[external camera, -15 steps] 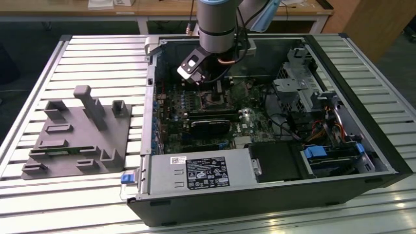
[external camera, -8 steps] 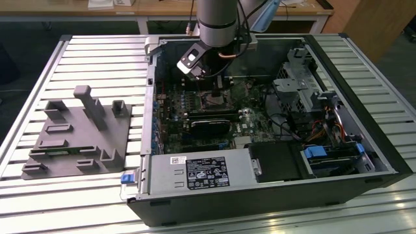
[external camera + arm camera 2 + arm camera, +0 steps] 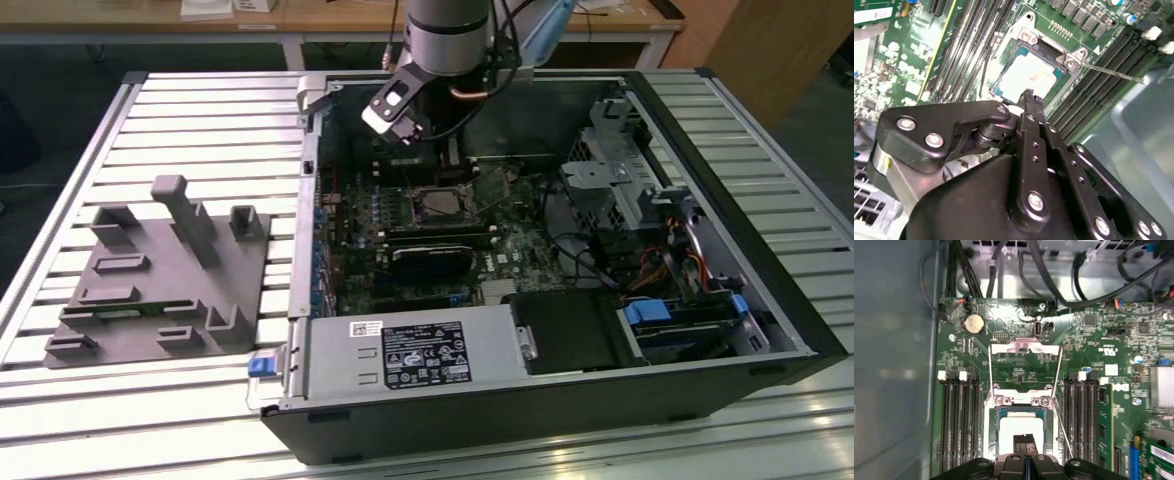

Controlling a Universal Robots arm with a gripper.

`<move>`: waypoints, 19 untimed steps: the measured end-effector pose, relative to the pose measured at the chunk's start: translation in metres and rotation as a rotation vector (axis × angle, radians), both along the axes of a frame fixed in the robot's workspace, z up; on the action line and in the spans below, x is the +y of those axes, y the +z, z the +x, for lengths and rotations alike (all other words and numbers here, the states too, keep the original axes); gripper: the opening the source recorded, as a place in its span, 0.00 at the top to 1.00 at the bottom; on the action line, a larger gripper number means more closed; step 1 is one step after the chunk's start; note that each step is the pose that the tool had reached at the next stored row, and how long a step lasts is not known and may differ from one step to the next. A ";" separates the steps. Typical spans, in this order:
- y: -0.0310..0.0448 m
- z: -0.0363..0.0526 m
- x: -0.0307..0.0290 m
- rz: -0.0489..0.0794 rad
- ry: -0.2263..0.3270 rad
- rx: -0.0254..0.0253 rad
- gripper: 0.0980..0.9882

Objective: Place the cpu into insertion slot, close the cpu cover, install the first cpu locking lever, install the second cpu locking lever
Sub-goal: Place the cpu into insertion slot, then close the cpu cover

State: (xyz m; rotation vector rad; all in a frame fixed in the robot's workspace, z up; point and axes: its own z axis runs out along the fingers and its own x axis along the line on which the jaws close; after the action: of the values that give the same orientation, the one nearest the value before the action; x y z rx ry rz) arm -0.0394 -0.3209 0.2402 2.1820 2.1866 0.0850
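**Room around the rig**

Slatted metal table point(image 3: 200, 110) lies below the gripper point(image 3: 1025, 440) and spreads out on all sides. Past the gripper is a wooden bench point(image 3: 334, 18) on white legs. A wooden panel point(image 3: 787, 50) stands off to the exterior view's right. The floor point(image 3: 54, 90) is dark, the light even.

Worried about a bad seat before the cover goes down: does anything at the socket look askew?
Nothing stands out. The pale silver square cpu lies flat and square in the black-framed insertion slot; the thin silver metal cpu cover is swung open; the shut black gripper hangs over the chip.
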 end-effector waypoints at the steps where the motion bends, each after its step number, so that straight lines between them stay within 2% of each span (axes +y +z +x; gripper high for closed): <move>1: 0.0030 0.0000 0.0000 0.000 0.000 -0.0010 0.99; 6: 0.0137 0.0000 0.0000 0.000 0.000 -0.0049 0.99; 19: 0.0144 0.0000 0.0000 -0.003 0.000 -0.0047 0.99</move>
State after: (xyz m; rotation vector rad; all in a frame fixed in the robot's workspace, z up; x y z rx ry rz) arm -0.0394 -0.3209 0.2546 2.1782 2.1829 0.0871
